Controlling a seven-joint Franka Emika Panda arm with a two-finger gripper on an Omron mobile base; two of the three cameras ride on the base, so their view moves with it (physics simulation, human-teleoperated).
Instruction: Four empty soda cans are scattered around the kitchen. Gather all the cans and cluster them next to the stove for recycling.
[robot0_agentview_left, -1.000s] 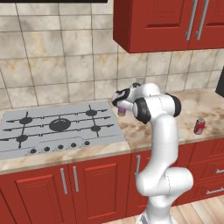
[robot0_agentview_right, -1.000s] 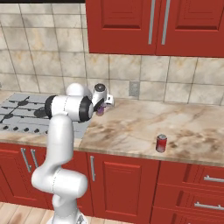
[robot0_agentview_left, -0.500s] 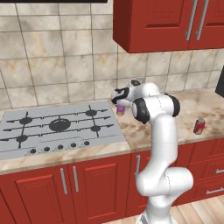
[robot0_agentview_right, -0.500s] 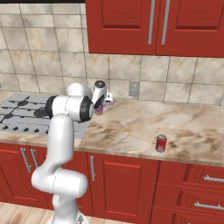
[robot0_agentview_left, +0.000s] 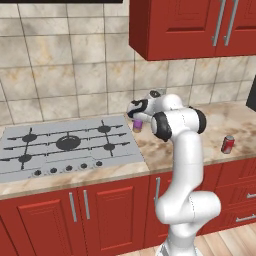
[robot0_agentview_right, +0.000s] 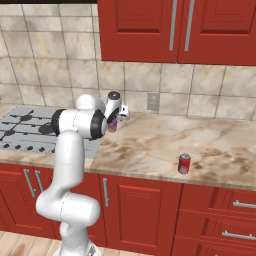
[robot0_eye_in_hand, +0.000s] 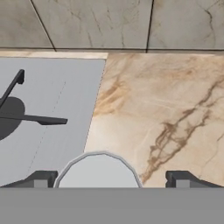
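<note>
A purple soda can (robot0_agentview_left: 137, 126) stands upright on the beige counter just past the stove's (robot0_agentview_left: 65, 145) right edge, near the back wall. My gripper (robot0_agentview_left: 136, 118) hangs right over it, open, a finger on each side. In the hand view the can's silvery top (robot0_eye_in_hand: 99, 170) sits between the two dark fingertips (robot0_eye_in_hand: 41, 179), with a clear gap on the right side. From the right base view the same purple can (robot0_agentview_right: 112, 126) shows under the gripper (robot0_agentview_right: 116, 120). A red soda can (robot0_agentview_left: 227, 144) stands alone far to the right, near the counter's front edge (robot0_agentview_right: 184, 163).
The stove's black burner grates (robot0_eye_in_hand: 26, 116) lie just left of the purple can. Tan tiled wall (robot0_agentview_left: 75, 65) runs close behind it. Red upper cabinets (robot0_agentview_left: 195, 25) hang above the counter. Marbled counter (robot0_agentview_right: 165, 142) stretches between the two cans.
The fingers have spread wide and let go of the purple can, which now rests on the counter beside the stove. The arm has barely moved.
</note>
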